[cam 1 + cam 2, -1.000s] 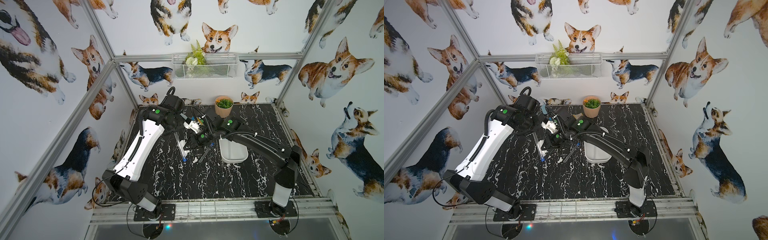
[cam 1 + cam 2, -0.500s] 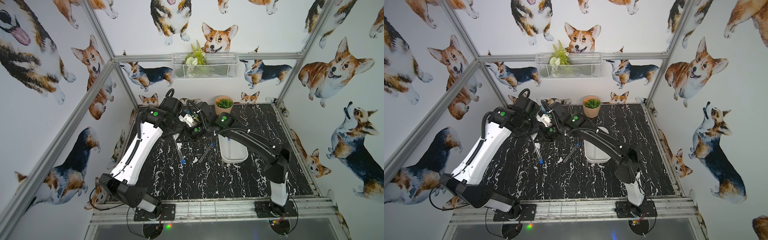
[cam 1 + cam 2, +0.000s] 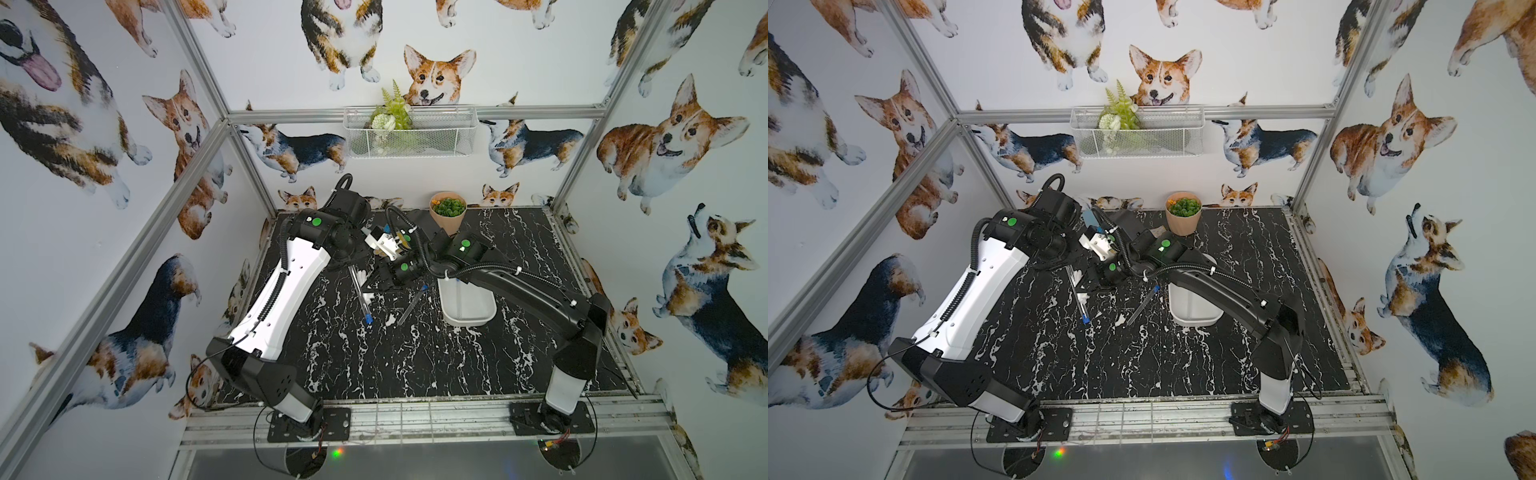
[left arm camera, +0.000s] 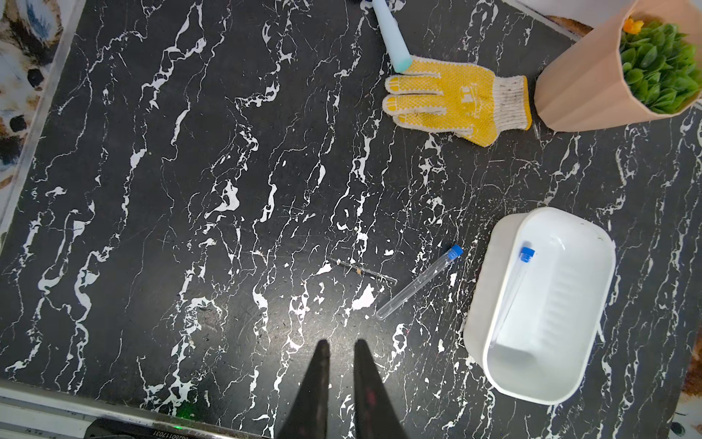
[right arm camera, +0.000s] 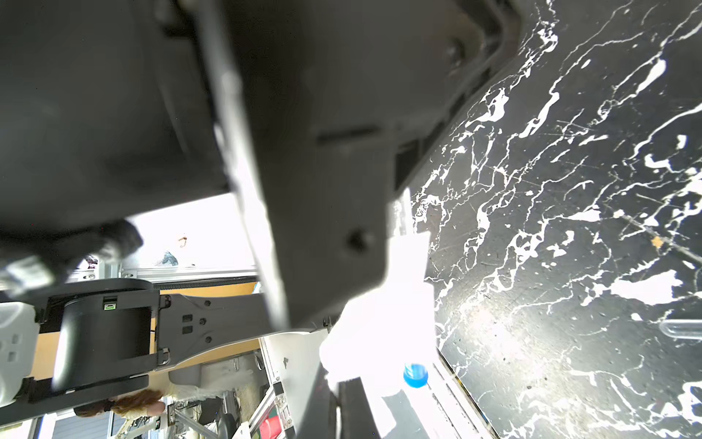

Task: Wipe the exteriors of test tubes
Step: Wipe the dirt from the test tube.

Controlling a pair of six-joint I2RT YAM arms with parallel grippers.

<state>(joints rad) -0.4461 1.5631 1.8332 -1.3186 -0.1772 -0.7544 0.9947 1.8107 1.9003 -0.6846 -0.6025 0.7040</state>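
Holding one test tube (image 3: pixel 364 308) up off the black marble tabletop (image 4: pixel 190 228), the left gripper (image 4: pixel 340 347) has its jaws clamped on the tube's closed end. My left wrist view shows only a thin slit between the fingertips, and the gripped end sits outside that view. In both top views the tube slants with its blue cap (image 5: pixel 416 374) at the low end. The right gripper (image 5: pixel 334 406) is closed tight around a white wipe (image 5: pixel 380 330), which is bunched against that tube just above the cap. A second test tube (image 4: pixel 418 283) lies loose on the tabletop, just beside the white tub (image 4: pixel 476 327) but not touching it. The third test tube (image 4: pixel 513 296) lies inside the tub along one long wall. A yellow glove (image 4: pixel 456 95) lies well apart from all three, near the plant pot (image 4: pixel 581 87).
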